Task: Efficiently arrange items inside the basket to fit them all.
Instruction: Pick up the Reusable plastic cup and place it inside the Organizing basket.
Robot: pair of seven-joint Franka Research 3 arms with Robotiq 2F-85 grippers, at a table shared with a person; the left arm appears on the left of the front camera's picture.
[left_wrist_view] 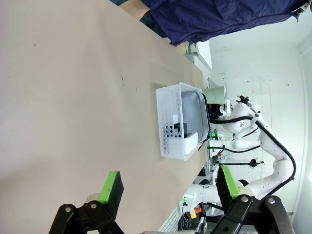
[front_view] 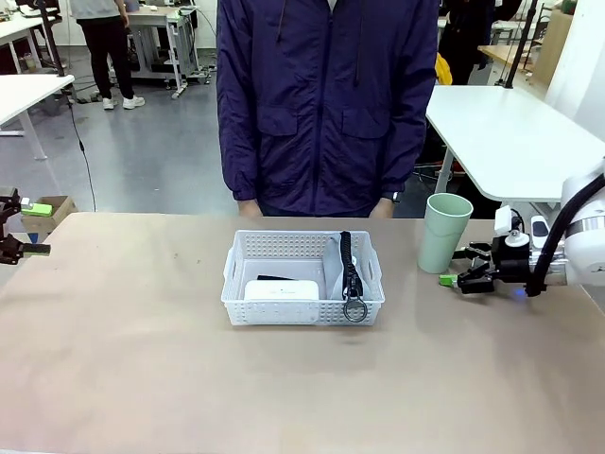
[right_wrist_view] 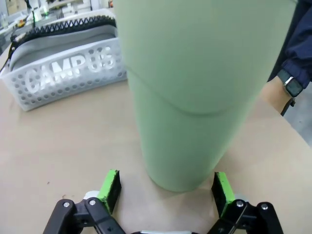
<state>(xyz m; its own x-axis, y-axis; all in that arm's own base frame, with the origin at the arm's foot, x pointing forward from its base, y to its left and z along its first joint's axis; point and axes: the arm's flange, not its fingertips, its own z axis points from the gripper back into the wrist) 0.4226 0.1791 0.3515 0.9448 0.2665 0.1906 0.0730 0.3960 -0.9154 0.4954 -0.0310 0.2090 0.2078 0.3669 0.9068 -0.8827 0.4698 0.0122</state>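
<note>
The white lattice basket (front_view: 302, 301) sits mid-table and holds the white rounded box (front_view: 282, 289) at its front left, the small black stapler (front_view: 274, 278) behind that, and the grey pouch (right_wrist_view: 58, 44) standing on edge along its right side, black strap and metal ring (front_view: 354, 309) hanging over the front rim. The pale green cup (front_view: 444, 232) stands upright on the table to the basket's right. My right gripper (front_view: 463, 280) is open just right of the cup's base (right_wrist_view: 180, 146), fingers either side of it and apart from it. My left gripper (front_view: 24, 232) is open at the far left edge.
A person in a dark blue jacket (front_view: 326, 104) stands at the far side behind the basket, one wrist with a watch (right_wrist_view: 292, 87) near the cup. A white table (front_view: 510, 132) stands behind on the right. Bare tabletop (front_view: 142, 359) stretches left and in front of the basket.
</note>
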